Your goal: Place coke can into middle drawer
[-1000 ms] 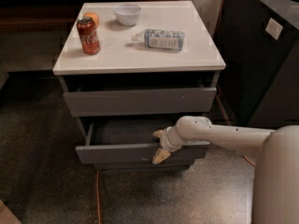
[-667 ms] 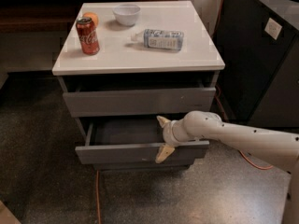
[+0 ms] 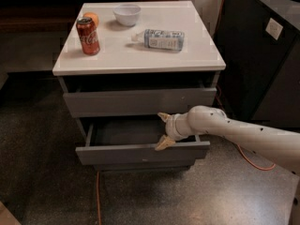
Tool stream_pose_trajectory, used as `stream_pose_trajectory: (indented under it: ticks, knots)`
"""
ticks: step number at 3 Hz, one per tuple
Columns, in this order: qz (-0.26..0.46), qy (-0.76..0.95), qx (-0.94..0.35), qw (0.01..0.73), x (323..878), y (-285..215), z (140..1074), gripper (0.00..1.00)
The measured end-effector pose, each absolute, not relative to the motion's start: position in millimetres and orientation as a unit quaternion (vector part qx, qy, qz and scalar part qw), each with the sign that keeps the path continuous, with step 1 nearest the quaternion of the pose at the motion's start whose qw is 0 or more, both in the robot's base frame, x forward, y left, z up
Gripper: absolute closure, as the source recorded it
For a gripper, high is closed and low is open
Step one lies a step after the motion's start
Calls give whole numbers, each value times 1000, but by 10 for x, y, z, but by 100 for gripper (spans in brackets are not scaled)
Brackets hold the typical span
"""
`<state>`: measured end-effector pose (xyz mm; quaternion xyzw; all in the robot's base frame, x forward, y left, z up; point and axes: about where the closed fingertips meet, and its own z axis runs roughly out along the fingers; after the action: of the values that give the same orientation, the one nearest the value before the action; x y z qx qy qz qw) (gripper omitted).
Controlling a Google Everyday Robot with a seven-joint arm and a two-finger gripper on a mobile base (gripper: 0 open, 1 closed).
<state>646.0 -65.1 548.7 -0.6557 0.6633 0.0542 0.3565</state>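
Observation:
The coke can (image 3: 87,35) stands upright near the front left of the white cabinet top (image 3: 140,60). Below the shut top drawer (image 3: 140,101), the middle drawer (image 3: 140,153) is pulled out and its dark inside shows nothing in it. My gripper (image 3: 163,130) reaches in from the right over that drawer's right half, just above the top edge of its front. It is open and holds nothing. One pale fingertip (image 3: 163,116) points up and the other sits by the front's top edge. The can is well up and to the left of the gripper.
A clear plastic bottle (image 3: 163,39) lies on its side on the cabinet top, with a white bowl (image 3: 127,14) and an orange fruit (image 3: 93,18) behind the can. A tall dark cabinet (image 3: 262,60) stands to the right. Orange cables (image 3: 98,196) run across the floor.
The gripper has lifted a little from the drawer front's top edge, and the arm still reaches in from the right. The drawer stays open and the can has not moved.

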Motion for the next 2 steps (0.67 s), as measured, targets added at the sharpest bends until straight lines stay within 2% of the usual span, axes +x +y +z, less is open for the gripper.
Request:
stream_pose_trajectory:
  ticks: [2]
  knots:
    - [45, 694, -630, 345, 6813, -747, 5300, 65]
